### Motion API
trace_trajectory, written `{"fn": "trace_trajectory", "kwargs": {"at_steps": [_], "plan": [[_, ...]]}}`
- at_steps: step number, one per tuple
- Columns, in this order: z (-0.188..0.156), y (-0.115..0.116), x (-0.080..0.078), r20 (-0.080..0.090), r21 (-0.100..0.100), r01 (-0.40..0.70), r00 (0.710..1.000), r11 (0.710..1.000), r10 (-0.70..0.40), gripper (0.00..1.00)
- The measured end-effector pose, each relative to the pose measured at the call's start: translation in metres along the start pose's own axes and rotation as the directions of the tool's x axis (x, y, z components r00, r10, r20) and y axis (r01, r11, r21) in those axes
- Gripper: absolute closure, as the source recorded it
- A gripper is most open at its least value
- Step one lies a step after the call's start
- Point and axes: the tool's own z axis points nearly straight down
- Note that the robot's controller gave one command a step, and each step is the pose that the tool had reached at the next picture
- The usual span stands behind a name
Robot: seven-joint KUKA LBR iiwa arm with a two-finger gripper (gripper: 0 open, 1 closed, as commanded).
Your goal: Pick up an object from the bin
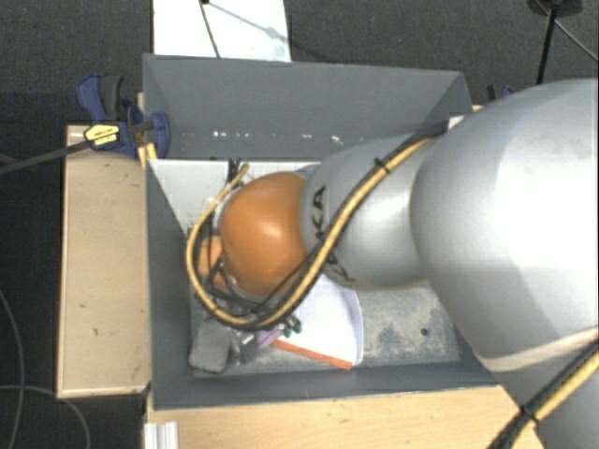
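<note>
**Arm low in the bin, wrist over the lower-left corner**

The silver arm (505,241) comes in from the right of the frame and covers much of the grey metal bin (299,101). Its rounded orange wrist cover (267,232) sits left of centre, with a yellow-and-black cable (374,181) looped around it.

Just under the cover, dark parts of the gripper (248,333) show close to the bin floor. Whether it is open or closed cannot be told, and nothing can be seen held in it.

Three things lie nearest to it:
- A crumpled grey lump (213,352) sits in the bin's lower-left corner, just beside the dark parts.
- A white sheet (337,321) lies flat to the right of the lump and is partly under the arm.
- A thin orange stick (318,354) rests slanted on the sheet's lower edge.
</note>
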Motion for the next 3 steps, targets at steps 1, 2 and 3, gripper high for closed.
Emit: {"fn": "trace_trajectory", "kwargs": {"at_steps": [1, 2, 3], "plan": [[0.0000, 0.0000, 0.0000, 0.000, 0.000, -0.001, 1.000, 1.000, 0.001, 1.00], [0.0011, 0.0010, -0.0056, -0.010, 0.002, 0.021, 1.000, 1.000, -0.021, 1.00], [-0.0087, 0.0005, -0.0033, -0.008, 0.003, 0.029, 1.000, 1.000, -0.029, 1.00]]}}
